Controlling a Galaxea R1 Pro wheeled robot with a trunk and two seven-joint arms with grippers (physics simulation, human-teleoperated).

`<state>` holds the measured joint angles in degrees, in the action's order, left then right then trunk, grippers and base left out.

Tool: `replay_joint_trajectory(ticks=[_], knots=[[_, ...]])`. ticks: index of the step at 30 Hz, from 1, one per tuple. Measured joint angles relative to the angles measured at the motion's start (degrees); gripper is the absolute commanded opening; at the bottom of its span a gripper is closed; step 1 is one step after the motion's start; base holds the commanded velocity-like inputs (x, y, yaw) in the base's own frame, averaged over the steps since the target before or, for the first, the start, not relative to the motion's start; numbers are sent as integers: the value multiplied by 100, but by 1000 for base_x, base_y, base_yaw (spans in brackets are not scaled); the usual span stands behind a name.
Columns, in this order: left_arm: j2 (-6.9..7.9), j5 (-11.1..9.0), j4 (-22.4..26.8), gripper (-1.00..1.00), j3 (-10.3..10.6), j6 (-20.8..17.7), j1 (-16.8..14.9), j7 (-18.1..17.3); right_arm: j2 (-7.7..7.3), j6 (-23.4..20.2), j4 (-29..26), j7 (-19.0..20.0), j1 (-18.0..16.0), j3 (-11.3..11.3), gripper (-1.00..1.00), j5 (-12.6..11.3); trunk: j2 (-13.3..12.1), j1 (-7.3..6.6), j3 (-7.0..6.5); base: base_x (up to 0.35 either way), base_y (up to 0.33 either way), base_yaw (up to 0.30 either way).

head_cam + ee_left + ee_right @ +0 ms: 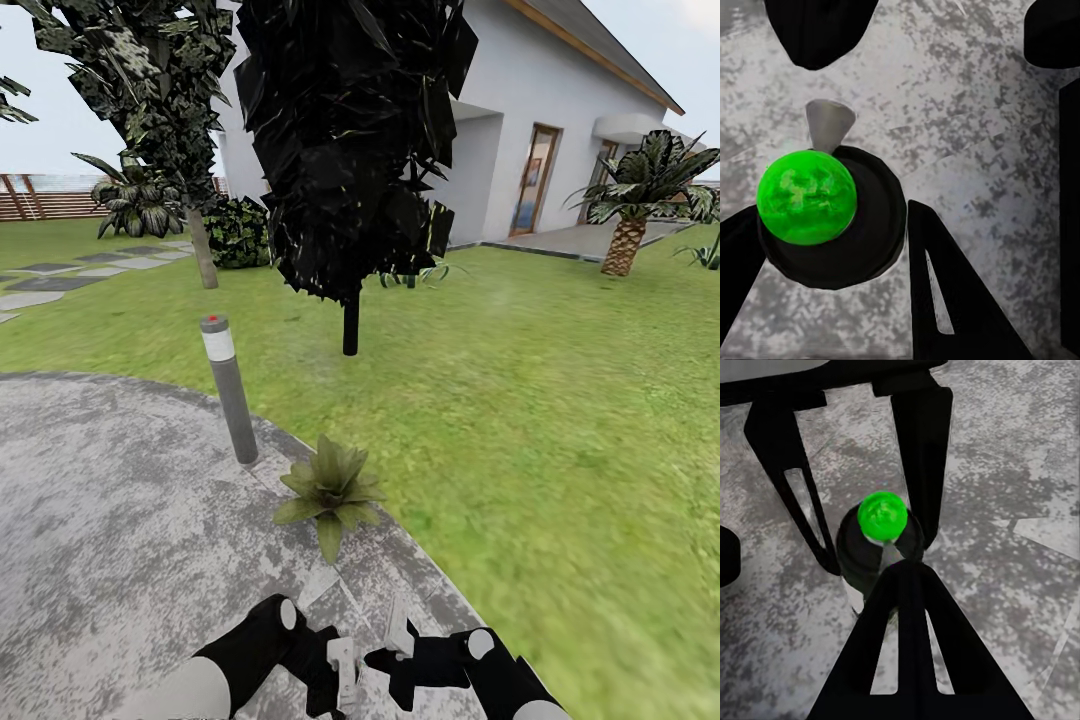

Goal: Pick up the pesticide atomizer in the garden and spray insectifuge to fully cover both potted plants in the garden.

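A potted plant (pixel 330 490), a low green rosette, sits at the rim of the grey paved patio (pixel 110 520), just ahead of both arms. The pesticide atomizer (pixel 866 244) is a dark bottle seen from above, with a bright green round top and a pale nozzle (pixel 829 124). My left gripper (pixel 832 217) is shut on it, one finger on each side. In the right wrist view the atomizer (pixel 881 517) stands between the left gripper's fingers (pixel 924 457). My right gripper (pixel 900 574) is shut on nothing, its tips right by the bottle. Low in the head view, the left gripper (pixel 345 680) and right gripper (pixel 398 650) meet.
A grey bollard lamp (pixel 230 390) stands beside the plant at the patio rim. Lawn (pixel 520 400) spreads beyond, with a dark tree (pixel 350 180), a white house (pixel 560 120), a palm (pixel 630 210), stepping stones (pixel 60 275) and a brown fence (pixel 40 200).
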<state>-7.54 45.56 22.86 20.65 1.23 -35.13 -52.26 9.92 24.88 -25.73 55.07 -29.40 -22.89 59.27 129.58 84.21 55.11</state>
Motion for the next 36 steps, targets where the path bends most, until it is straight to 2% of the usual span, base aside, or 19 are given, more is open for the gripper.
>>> replay_joint_trajectory(ticks=[4,12,13,17,21,22,25,27,29,30,31,32,33,34,36], knots=[[325,6,5,-100,0,6,-23,-9,0,0,4,7,0,0,-100,0,0,0,0,0,0,0],[1230,3,4,-100,-42,81,-20,-30,0,0,-17,2,0,-5,-100,16,0,0,0,0,0,0],[1298,-5,4,-100,-46,88,-18,-37,0,0,-20,1,0,-8,100,17,0,0,0,0,0,0],[1608,-15,4,-100,-55,98,-14,-42,0,-2,-25,-7,0,-13,100,22,0,0,0,0,0,0],[1742,-41,-4,-100,-72,78,14,-7,0,-3,-29,-33,5,-19,100,43,0,0,0,0,0,0],[1783,-64,-12,-100,-83,73,31,35,-58,-5,-29,-77,7,-35,100,36,0,0,0,0,0,0],[1846,-263,-80,-100,-276,68,57,328,-513,-8,-19,-377,8,-67,100,1,0,0,0,0,0,0],[1856,-442,-103,-100,-502,72,67,560,-840,-10,5,-824,21,-211,100,-120,0,0,0,0,0,0],[1849,-553,-160,-100,-640,73,75,662,-1273,-17,14,-1209,47,-711,100,-222,0,0,0,0,0,0],[1847,-576,-170,-100,-660,66,78,679,-1378,-15,15,-1266,60,-959,100,-236,0,0,0,0,0,0],[1845,-602,-176,-100,-674,51,78,688,-1466,-15,16,-1301,82,-1252,100,-244,0,0,0,0,0,0],[1839,-641,-180,-100,-694,31,78,686,-1560,-15,16,-1332,153,-1760,100,-248,0,0,1,0,0,0],[1837,-664,-183,-100,-703,18,78,679,-1603,-12,15,-1344,220,-2130,100,-247,0,0,1,0,0,0],[1836,-700,-185,-100,-726,5,78,672,-1636,-13,12,-1350,295,-2641,100,-245,0,0,1,0,0,0],[1832,-778,-187,-100,-889,-58,77,675,-1656,-7,11,-1360,356,-3280,100,-243,0,0,0,0,0,0]])
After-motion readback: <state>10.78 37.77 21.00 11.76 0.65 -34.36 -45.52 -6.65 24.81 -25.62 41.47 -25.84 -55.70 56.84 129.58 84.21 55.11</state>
